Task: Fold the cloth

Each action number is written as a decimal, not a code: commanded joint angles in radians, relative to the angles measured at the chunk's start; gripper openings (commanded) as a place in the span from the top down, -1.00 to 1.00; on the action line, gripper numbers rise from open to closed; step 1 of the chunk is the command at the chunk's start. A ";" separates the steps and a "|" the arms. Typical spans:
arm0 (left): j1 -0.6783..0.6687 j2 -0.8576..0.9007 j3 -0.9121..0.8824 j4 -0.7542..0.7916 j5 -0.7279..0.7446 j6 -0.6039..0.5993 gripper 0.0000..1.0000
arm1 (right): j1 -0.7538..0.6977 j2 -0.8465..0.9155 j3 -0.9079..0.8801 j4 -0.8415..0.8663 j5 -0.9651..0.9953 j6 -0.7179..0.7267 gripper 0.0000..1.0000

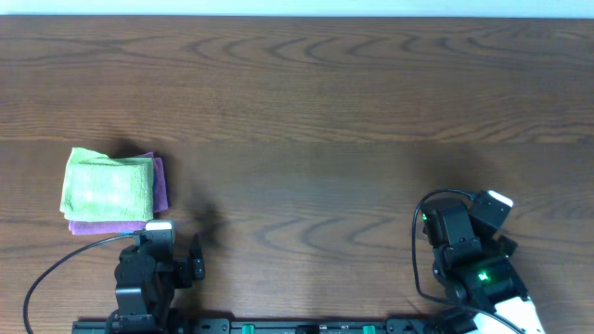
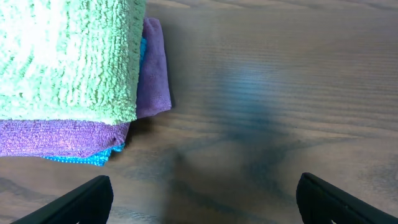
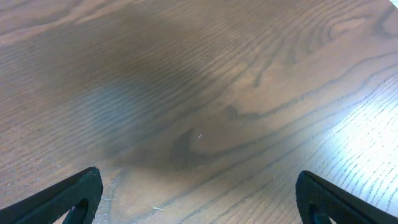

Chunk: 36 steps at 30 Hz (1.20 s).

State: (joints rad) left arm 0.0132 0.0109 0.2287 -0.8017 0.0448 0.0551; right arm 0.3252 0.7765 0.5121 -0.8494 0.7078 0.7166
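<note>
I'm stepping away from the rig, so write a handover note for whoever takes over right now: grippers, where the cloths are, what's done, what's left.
Left gripper: open, empty, over bare table beside the stack.
Right gripper: open, empty, over bare wood, far from the cloths.
Cloths: green cloth folded on top of purple cloth, with blue cloth peeking out underneath; the stack sits in front of the left arm.
Done: all visible cloths are folded and stacked.
Left: no unfolded cloth in view; likely nothing, but confirm.
</note>
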 commanded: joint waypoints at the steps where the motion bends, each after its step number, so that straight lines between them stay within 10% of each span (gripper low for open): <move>1: 0.005 -0.008 -0.043 -0.031 0.000 -0.018 -0.91 | -0.006 -0.004 -0.003 -0.017 0.026 0.015 -0.98; 13: 0.005 -0.007 -0.043 -0.031 0.000 -0.018 -0.91 | -0.087 -0.286 -0.053 -0.007 -0.112 -0.009 -0.98; 20: 0.005 -0.008 -0.043 -0.031 0.000 -0.018 -0.91 | -0.204 -0.486 -0.243 0.199 -0.465 -0.476 -0.98; 36: 0.005 -0.008 -0.043 -0.031 0.000 -0.018 -0.90 | -0.326 -0.717 -0.349 0.111 -0.585 -0.670 -0.98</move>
State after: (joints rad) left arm 0.0132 0.0105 0.2279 -0.8009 0.0448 0.0521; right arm 0.0189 0.0906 0.1745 -0.7261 0.1421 0.1097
